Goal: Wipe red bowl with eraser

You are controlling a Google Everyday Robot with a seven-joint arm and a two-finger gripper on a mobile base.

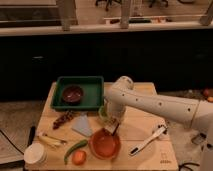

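1. Camera view: a light wooden table (145, 120) seen from the front and slightly above, with a dark wall behind it.
2. A wide round orange-red bowl (104, 145) with a lighter orange inside sits near the table's front edge, at about 6 o'clock from the table's middle.
3. A white robot arm (150, 104) reaches in from 3 o'clock, bends, and points down. Its gripper (113, 128) hangs at the red bowl's 12 o'clock rim.
4. The gripper is pinched on a small rectangular eraser (110, 129) with tan sides and a pale face, held just over the bowl's far rim. Whether the eraser touches the bowl cannot be told.
5. A green rectangular plastic tray (90, 82) lies at 10 o'clock on the table, and a smaller dark maroon bowl (72, 94) sits inside it.
6. A flat grey-blue cloth piece (82, 125) lies at 10 o'clock from the red bowl.
7. A long green vegetable (75, 148) and a round orange fruit (79, 157) lie at 9 o'clock from the red bowl.
8. A white-handled brush (148, 141) lies at 3 o'clock from the red bowl.
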